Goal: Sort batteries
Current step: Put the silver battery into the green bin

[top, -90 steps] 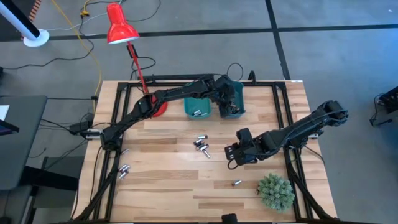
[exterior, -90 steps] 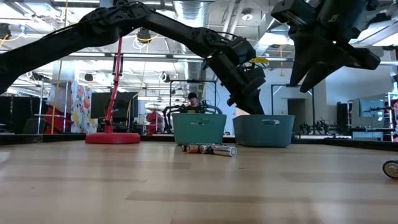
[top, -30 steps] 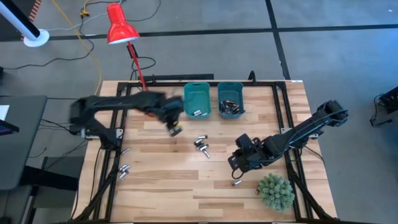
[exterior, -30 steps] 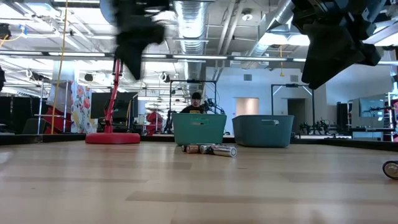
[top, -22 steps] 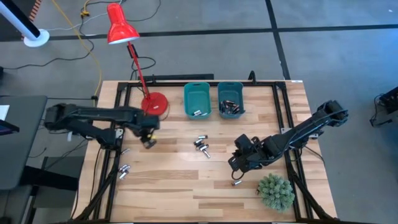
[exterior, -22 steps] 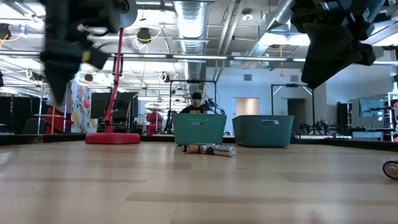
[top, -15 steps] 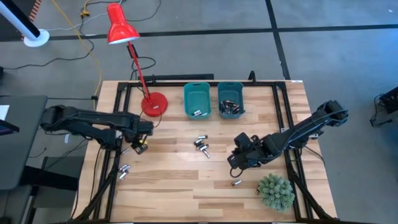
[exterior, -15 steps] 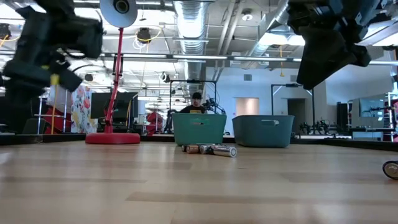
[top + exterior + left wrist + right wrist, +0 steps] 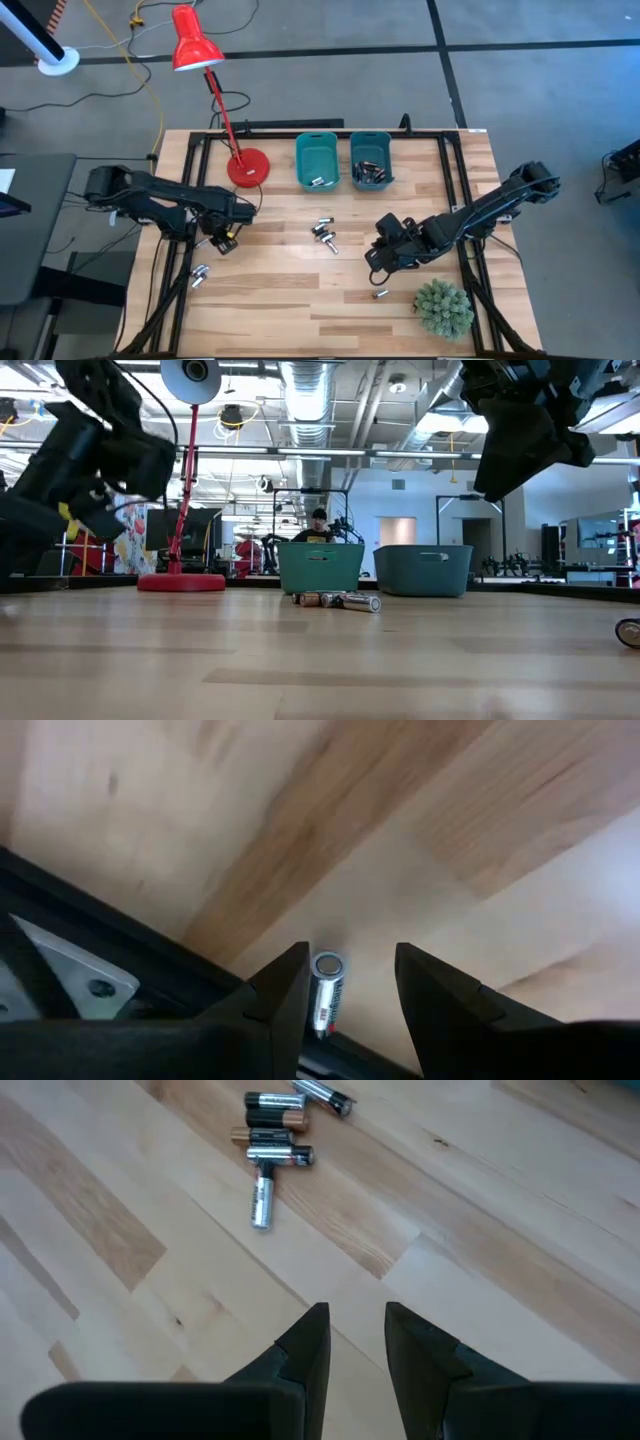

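Red lamp, teal bins, pale striped wood table, green plant, silver/black/copper batteries.

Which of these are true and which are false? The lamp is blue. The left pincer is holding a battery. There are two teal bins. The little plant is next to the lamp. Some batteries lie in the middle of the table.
1. The lamp is blue. False: it is red.
2. The left pincer is holding a battery. False: its fingers are open, with a battery lying on the table between them.
3. There are two teal bins. True: the left bin and the right bin stand side by side.
4. The little plant is next to the lamp. False: it stands at the opposite corner, by the right pincer.
5. Some batteries lie in the middle of the table. True.
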### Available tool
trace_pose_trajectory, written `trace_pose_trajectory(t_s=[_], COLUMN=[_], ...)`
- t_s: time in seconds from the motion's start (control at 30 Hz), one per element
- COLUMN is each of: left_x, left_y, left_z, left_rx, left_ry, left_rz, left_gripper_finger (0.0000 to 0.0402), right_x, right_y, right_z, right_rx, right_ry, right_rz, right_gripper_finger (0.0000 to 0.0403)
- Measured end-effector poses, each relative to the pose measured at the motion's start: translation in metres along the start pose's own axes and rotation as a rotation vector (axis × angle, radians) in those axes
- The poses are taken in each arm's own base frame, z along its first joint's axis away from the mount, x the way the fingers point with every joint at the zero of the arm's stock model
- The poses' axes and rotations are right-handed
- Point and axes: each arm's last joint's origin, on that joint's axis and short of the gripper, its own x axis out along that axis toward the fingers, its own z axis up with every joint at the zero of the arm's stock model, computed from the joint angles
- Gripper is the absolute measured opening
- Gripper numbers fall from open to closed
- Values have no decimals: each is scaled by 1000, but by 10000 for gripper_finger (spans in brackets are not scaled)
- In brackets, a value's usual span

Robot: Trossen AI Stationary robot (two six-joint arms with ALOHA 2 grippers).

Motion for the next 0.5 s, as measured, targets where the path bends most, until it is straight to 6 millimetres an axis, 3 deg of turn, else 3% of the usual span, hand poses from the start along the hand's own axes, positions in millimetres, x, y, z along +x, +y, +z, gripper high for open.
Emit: trace_pose_trajectory(t_s=[0.3,0.5], left_x=[14,32], left_y=[-14,-13], left_z=[22,20], left_rx=[60,115], left_ry=[216,390], left_rz=[107,88], left_gripper_finger=[144,144], right_x=[0,0], right_y=[3,7], right_z=[1,2], right_rx=[14,34], right_ry=[-8,-21], right_rz=[27,67], right_gripper_finger=[116,116])
